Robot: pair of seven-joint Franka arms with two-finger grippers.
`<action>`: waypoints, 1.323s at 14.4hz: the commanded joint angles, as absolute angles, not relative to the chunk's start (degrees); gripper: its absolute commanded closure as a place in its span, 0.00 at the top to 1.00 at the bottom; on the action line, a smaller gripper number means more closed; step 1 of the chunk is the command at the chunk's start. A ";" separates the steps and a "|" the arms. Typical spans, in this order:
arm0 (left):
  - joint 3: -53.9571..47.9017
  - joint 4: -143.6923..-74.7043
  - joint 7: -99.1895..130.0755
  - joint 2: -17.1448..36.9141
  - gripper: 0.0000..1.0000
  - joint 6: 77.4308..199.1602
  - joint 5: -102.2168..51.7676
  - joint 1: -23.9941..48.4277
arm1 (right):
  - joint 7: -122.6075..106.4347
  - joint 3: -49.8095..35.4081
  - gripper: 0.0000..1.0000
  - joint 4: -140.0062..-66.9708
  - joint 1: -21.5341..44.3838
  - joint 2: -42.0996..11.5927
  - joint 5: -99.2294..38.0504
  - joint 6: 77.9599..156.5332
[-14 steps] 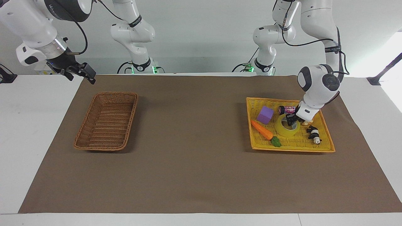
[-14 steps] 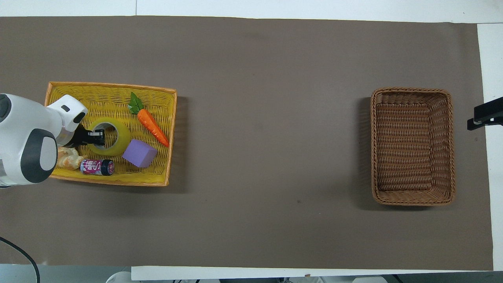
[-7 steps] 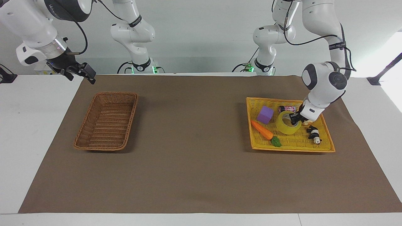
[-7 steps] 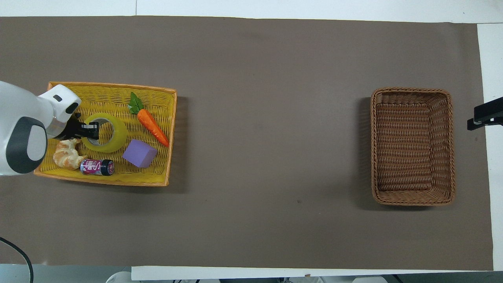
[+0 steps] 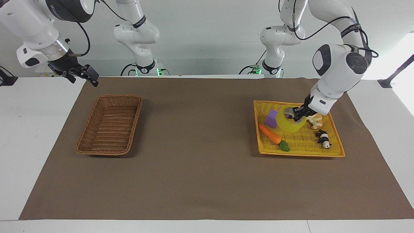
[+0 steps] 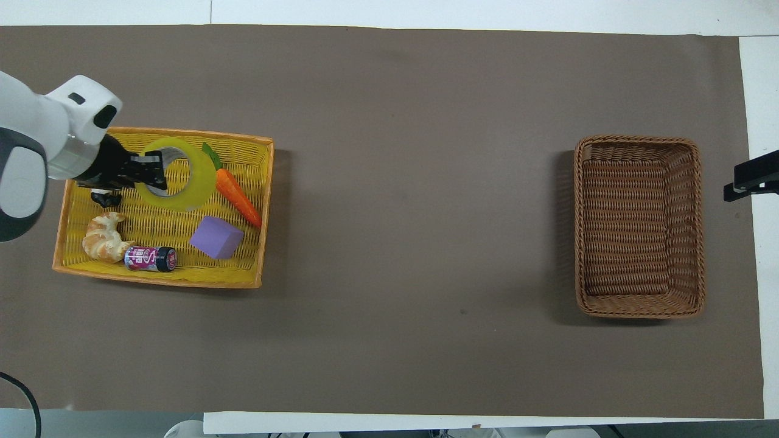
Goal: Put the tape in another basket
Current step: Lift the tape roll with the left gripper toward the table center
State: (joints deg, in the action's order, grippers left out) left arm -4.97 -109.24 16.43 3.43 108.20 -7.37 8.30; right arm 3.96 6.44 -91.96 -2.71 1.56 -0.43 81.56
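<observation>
Lifted since the earlier frames, the tape [image 5: 290, 122] now hangs tilted above the yellow tray [image 5: 336, 149] at the right of the facing view, where a second ago it lay flat on the weave. The left gripper [image 5: 299, 114] is clamped on the roll's wall, one finger inside the core and one outside, and the white wrist has risen with it (its base stands at the upper right of that view). In the overhead view the roll [image 6: 179, 173] shows over the tray's upper part at the left of the frame, the left gripper [image 6: 148, 173] reaching in from the left edge.

Crowded around it in the tray: a purple block [image 5: 271, 118] just beside the roll, partly covered by it in the facing view; a toy carrot [image 5: 270, 134] lower down, its green leaf partly under the roll in the overhead view; a croissant [image 5: 315, 120] beside the gripper; a panda figure [image 5: 323, 138] toward the tray's lower right corner; and a small can [image 6: 150, 258] lying on its side near the croissant in the overhead view.

At the left of the facing view sits the brown basket [image 5: 87, 142], well apart from the tray, bare brown mat [image 5: 200, 161] between them. The right gripper [image 5: 87, 75] waits at the upper left with its jaws wide, over the mat's corner.
</observation>
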 commanded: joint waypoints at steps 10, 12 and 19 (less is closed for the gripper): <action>-4.57 -106.88 39.98 3.08 0.00 115.92 -20.65 30.93 | -9.40 6.06 0.99 -93.78 -3.43 2.73 -12.63 82.70; -4.57 -105.65 42.27 3.43 0.00 116.45 -20.57 32.69 | -8.97 6.24 0.99 -96.05 -3.78 3.25 -23.58 83.05; -4.57 -104.85 43.59 3.51 0.00 116.45 -20.13 33.84 | -7.12 5.27 0.99 -108.71 -0.19 7.39 -47.63 93.25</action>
State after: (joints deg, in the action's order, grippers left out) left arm -5.42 -106.07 42.63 3.44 116.16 -19.69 32.83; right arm -7.41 5.92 -104.34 -1.89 5.15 -45.19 90.69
